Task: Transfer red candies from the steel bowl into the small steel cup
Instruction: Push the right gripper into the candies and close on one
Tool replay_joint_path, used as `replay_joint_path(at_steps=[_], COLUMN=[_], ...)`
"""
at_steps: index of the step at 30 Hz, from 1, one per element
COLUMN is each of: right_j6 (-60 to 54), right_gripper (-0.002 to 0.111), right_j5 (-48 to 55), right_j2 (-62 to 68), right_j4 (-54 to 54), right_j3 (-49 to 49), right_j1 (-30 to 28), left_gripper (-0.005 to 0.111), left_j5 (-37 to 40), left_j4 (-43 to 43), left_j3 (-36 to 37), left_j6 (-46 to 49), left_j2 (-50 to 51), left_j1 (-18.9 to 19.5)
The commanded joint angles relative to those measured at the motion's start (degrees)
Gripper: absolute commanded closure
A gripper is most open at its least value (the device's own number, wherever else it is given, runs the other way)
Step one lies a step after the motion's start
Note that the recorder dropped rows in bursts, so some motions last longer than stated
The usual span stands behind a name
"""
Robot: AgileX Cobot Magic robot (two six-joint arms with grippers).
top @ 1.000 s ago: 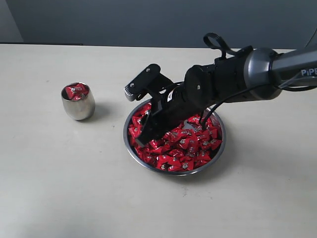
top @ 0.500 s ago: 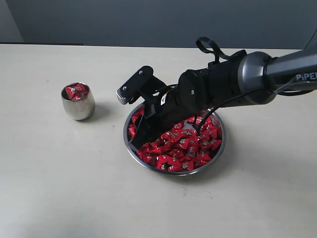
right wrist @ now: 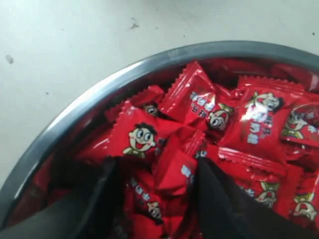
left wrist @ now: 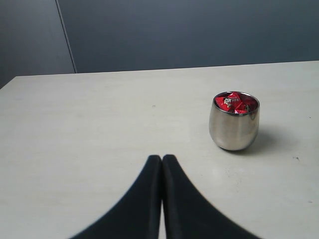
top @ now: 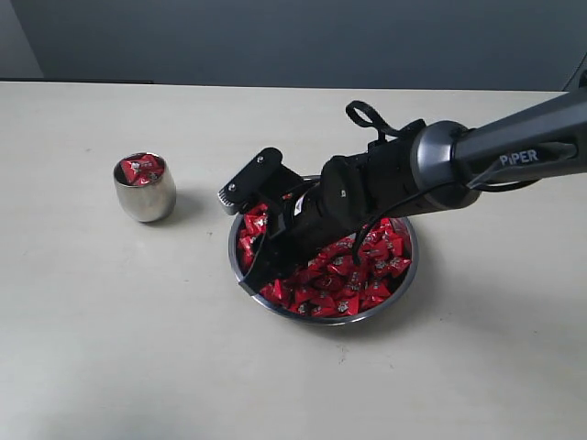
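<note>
Toward the table's (top: pixel 110 348) left edge, the small steel cup (top: pixel 144 194) holds a few red candies (top: pixel 141 169). Many more fill the steel bowl (top: pixel 335 320). The right gripper (top: pixel 240 236) gapes among them, and the left gripper (left wrist: pixel 162 159) is pressed together.

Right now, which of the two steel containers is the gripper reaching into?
The wide shallow steel bowl: the right gripper is down among its red candies. The small steel cup stands apart, untouched.

Steel bowl (top: pixel 323 321) partly behind right arm (top: pixel 459 156)
</note>
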Motion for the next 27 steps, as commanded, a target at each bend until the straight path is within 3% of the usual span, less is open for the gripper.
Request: replay_joint_path(at_steps=[1, 7, 17, 24, 27], right_j6=[-0.2, -0.2, -0.2, -0.2, -0.2], right_gripper=[0.071, 0.092, 0.094, 0.109, 0.109], right_j5=[-0.9, -0.9, -0.9, -0.6, -0.5], right_j2=[0.4, 0.4, -2.4, -5.7, -6.7], right_j4=[-0.2, -1.3, -2.6, -2.6, -2.7], right_j3=[-0.2, -0.2, -0.2, -0.2, -0.2], right_j1=[0.0, 0.0, 0.0, 0.0, 0.0], left_gripper=[0.106, 0.106, 0.106, 0.106, 0.106], left_j5=[-0.1, -0.1, -0.1, -0.1, -0.1], left_j4=[-0.4, -0.4, -0.4, -0.4, -0.4], left_j3=[0.2, 0.2, 0.2, 0.2, 0.2], left_j6=[-0.1, -0.1, -0.1, -0.1, -0.1], left_j2=[-0.3, -0.3, -0.3, -0.3, -0.3], left_j1=[0.0, 0.0, 0.0, 0.0, 0.0])
